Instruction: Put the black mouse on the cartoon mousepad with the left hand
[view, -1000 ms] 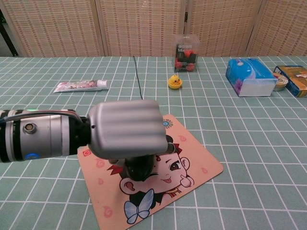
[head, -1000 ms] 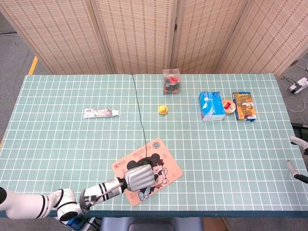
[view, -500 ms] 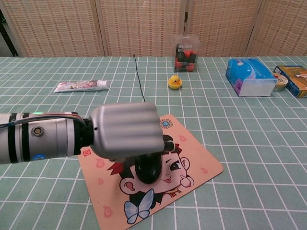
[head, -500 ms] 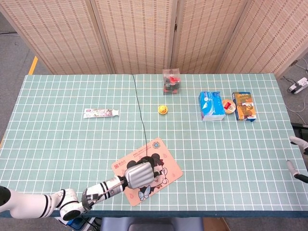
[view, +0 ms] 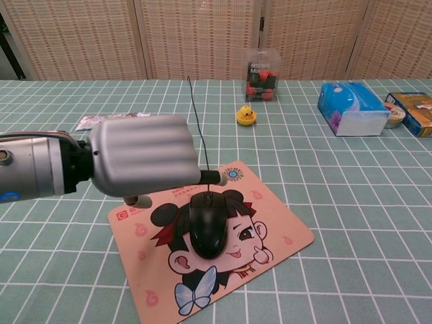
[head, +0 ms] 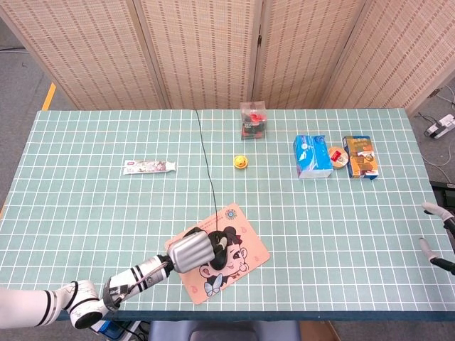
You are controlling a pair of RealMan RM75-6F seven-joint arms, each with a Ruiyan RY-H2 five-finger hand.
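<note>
The black mouse [view: 207, 229] lies on the cartoon mousepad [view: 277, 233], over the printed face, with its cable [view: 196, 108] running to the table's far edge. My left hand [view: 144, 156] hovers just left of and above the mouse and holds nothing; one fingertip [view: 214, 177] reaches over the cable near the mouse's front. In the head view the left hand [head: 190, 252] covers the mousepad's [head: 245, 245] left part, with the mouse [head: 217, 241] showing beside it. My right hand [head: 436, 238] is at the table's right edge, fingers apart and empty.
A toothpaste tube [head: 148, 166] lies at the left. A yellow duck [head: 241, 162] and a clear box [head: 254, 118] stand behind the pad. A blue tissue pack [head: 311, 156], a small tin [head: 337, 156] and an orange carton [head: 361, 156] sit at the far right.
My left hand has let go of the mouse, risen and pulled back to the left. The mouse, earlier under the palm, now lies uncovered on the pad.
</note>
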